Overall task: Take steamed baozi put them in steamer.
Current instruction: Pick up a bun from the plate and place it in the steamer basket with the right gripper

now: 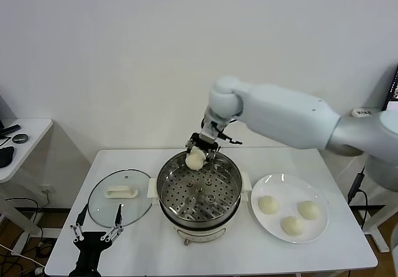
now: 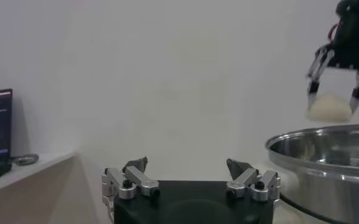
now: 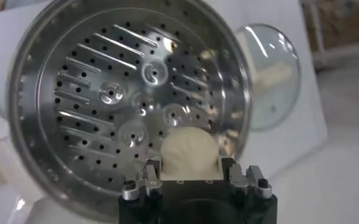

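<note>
Baozi number one, a pale cream bun, hangs in the right gripper above the far rim of the steamer, not touching the metal. The gripper's fingers are closed only as far as the bun's width, pressing it from both sides, and the right wrist view shows the dough bulging between the two finger mounts with the perforated tray directly underneath. That tray sits inside the shiny steel pot, and no bun lies on it.

Three more baozi rest on the white plate just beside the steamer, on the side of the robot's right arm; they lie near one another without clearly touching. On the opposite side of the steamer lies the round glass lid with its white handle, flat on the white table and just beside the pot's side handle.

Near the table's front edge, on the lid's side of the steamer, the left gripper waits well above the table, its fingers spread wide apart and holding nothing.
</note>
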Controlling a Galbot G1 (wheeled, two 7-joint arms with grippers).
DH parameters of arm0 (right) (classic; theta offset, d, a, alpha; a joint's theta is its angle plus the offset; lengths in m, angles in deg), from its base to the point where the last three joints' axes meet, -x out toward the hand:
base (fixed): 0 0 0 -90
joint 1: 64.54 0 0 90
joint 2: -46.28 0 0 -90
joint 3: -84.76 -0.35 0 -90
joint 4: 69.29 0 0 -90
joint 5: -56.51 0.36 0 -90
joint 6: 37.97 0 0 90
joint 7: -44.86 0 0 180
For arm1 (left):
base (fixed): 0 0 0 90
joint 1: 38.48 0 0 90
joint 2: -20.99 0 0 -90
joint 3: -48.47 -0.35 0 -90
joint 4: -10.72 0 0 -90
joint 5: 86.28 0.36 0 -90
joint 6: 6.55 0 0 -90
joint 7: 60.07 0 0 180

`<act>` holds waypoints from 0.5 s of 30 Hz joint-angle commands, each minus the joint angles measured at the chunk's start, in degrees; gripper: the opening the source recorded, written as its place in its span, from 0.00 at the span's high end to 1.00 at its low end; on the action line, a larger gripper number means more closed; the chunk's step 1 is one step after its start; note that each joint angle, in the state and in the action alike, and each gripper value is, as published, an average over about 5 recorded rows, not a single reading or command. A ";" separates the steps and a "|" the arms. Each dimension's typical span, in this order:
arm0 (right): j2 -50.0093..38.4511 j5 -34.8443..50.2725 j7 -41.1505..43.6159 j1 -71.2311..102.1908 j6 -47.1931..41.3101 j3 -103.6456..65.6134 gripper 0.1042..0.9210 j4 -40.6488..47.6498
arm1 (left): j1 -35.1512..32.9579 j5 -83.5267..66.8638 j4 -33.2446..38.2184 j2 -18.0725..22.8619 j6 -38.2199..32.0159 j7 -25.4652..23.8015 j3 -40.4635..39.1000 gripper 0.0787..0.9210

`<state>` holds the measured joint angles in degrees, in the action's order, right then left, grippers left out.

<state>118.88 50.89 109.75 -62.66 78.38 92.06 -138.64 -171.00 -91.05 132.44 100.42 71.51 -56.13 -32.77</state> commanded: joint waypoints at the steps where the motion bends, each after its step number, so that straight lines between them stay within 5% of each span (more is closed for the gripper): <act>1: 4.62 -10.00 -1.44 3.31 7.80 1.50 0.42 5.87 | 0.05 -0.06 0.02 0.00 0.03 -0.01 0.68 0.12; 15: 4.77 -12.91 -3.23 6.07 9.73 -0.74 0.37 10.47 | 0.16 -0.26 -0.24 0.07 -0.02 -0.04 1.03 0.12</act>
<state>122.48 41.16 107.50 -58.05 85.82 91.72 -131.31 -170.75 -91.30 132.33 100.56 71.52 -56.17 -31.89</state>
